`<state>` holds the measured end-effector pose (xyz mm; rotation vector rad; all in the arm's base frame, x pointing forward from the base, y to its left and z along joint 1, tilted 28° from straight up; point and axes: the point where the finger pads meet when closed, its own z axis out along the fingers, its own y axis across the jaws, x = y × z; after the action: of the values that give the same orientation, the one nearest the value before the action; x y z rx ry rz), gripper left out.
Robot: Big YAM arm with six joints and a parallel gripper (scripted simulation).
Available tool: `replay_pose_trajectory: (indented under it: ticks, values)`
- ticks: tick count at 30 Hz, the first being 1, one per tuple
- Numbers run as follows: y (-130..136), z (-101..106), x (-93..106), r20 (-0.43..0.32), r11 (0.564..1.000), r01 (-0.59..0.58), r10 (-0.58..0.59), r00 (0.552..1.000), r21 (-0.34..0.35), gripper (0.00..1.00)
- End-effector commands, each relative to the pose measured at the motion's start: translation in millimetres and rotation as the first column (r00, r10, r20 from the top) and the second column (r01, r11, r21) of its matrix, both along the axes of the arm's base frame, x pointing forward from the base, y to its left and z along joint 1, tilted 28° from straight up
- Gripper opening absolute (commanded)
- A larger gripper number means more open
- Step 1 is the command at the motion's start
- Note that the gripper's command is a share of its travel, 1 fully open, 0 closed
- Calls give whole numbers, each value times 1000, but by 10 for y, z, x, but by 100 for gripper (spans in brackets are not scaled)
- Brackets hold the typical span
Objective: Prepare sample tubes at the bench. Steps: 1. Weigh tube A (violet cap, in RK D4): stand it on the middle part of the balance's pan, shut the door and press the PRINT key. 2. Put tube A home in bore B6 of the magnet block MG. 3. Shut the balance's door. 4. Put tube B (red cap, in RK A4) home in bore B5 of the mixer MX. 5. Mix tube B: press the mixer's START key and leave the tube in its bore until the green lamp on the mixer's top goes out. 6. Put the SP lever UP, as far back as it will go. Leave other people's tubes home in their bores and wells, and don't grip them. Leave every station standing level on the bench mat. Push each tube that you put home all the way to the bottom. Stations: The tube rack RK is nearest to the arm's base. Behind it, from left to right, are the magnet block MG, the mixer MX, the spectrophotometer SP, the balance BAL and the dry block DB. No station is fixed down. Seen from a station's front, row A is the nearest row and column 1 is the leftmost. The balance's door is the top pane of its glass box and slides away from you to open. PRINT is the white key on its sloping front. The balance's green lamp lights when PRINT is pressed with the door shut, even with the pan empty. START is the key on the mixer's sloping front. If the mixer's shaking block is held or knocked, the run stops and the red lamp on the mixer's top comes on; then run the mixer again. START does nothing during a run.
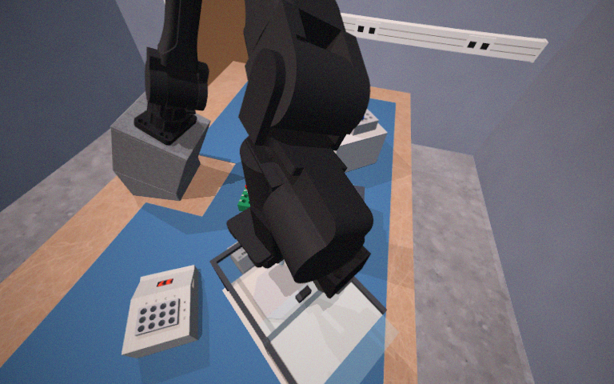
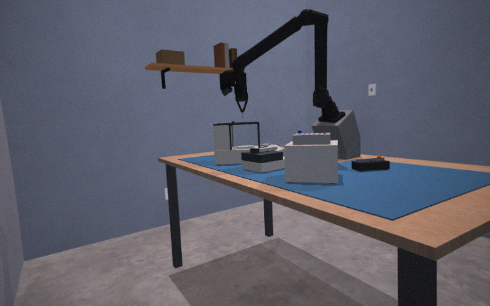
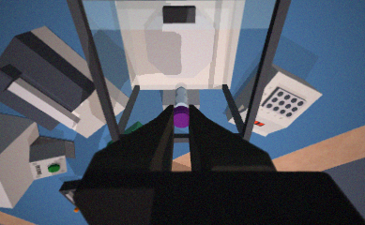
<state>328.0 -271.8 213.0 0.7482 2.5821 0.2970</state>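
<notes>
My gripper point(image 2: 242, 110) point(image 3: 181, 112) is shut on tube A, held by its violet cap point(image 3: 181, 121). The tube hangs upright above the balance point(image 2: 221, 138) point(image 3: 94, 63), clear of its top frame. The balance's door is slid back, with its black handle point(image 1: 303, 294) point(image 3: 179, 15) over the pan area, and the front part of the top is open. The green rack point(image 1: 244, 203) is mostly hidden behind the arm; a bit of green shows there. The mixer point(image 2: 311, 162) point(image 3: 10, 136) has a green START key point(image 3: 53, 168). The magnet block point(image 2: 370, 165) is low and dark.
The spectrophotometer point(image 2: 261, 156) point(image 3: 53, 80) stands between mixer and balance; its lever position is unclear. The dry block point(image 1: 158, 309) point(image 3: 306, 96) stands on the balance's other side. A blue-capped tube point(image 2: 299, 131) stands in the mixer. The door's glass overhangs the balance's back.
</notes>
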Motion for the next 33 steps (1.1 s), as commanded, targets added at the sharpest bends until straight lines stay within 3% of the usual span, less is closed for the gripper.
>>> replay_pose_trajectory:
  ticks: [1,3,5,8,12,13,18,21,23,24,25,29,31,32,33]
  values:
    - [-147,235,44,28,999,-2,3,1000,-35,9]
    - [-147,235,44,28,999,-2,3,1000,-35,9]
    - [-376,185,25,8,996,25,-25,1000,-87,9]
    - [-514,153,-43,1,997,23,-23,1000,-71,9]
    - [-582,206,40,19,994,-33,35,999,-103,9]
    - [-632,293,119,61,991,-31,39,997,-134,9]
    - [-827,378,185,58,993,-19,26,998,-114,9]
    - [-1100,359,178,70,987,58,-49,996,-147,9]
    - [-952,421,451,91,978,-19,39,995,-206,9]
    - [-899,604,505,118,966,-33,65,991,-256,9]
    - [-911,471,610,103,976,-19,43,994,-219,9]
    - [-887,491,677,103,976,-19,43,994,-219,9]
    - [-790,755,791,149,953,-48,97,984,-301,9]
    - [-762,788,865,157,941,-70,127,979,-330,9]
    - [-773,628,978,140,955,-60,104,985,-290,9]
